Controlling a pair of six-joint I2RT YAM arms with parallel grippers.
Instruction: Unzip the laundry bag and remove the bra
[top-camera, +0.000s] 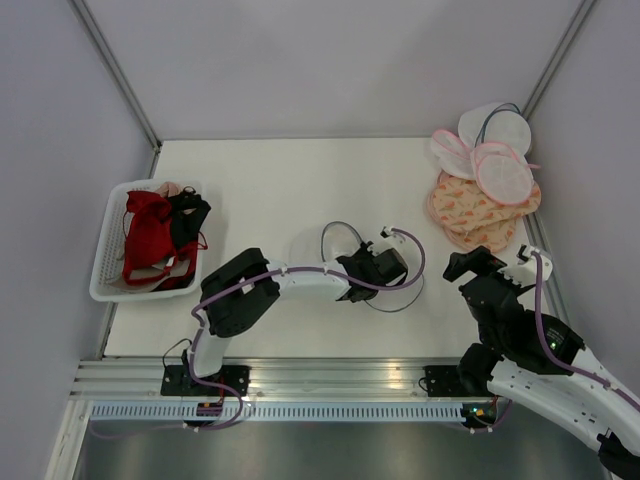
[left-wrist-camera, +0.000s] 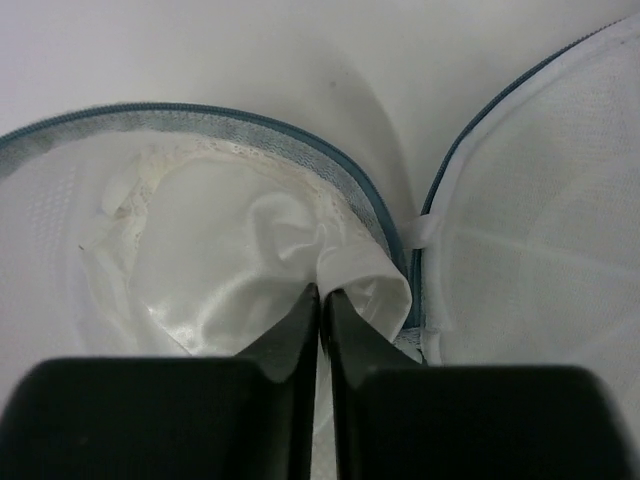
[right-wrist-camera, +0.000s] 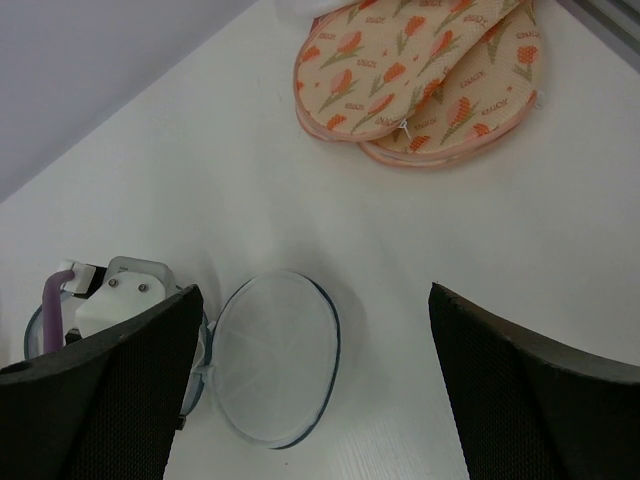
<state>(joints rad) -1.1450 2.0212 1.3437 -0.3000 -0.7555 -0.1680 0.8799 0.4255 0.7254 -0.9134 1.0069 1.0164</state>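
Laundry bag (right-wrist-camera: 275, 360) lies unzipped at the centre of the top view, lid flipped open flat on the table (top-camera: 300, 180). Left gripper (left-wrist-camera: 320, 300) is inside the other half, fingers pinched tight on a fold of the white satin bra (left-wrist-camera: 220, 260), which sits in the bag. Right gripper (right-wrist-camera: 312, 292) hangs lower right, jaws wide, holding nothing. Peach patterned bags (right-wrist-camera: 420, 60) upper right; basket (top-camera: 110, 270) of red and black bras left.

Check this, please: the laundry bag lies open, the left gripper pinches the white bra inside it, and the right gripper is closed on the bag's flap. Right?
One part is wrong: the right wrist view shows the right gripper open, holding nothing. The laundry bag does lie open, and the left gripper does pinch the bra.
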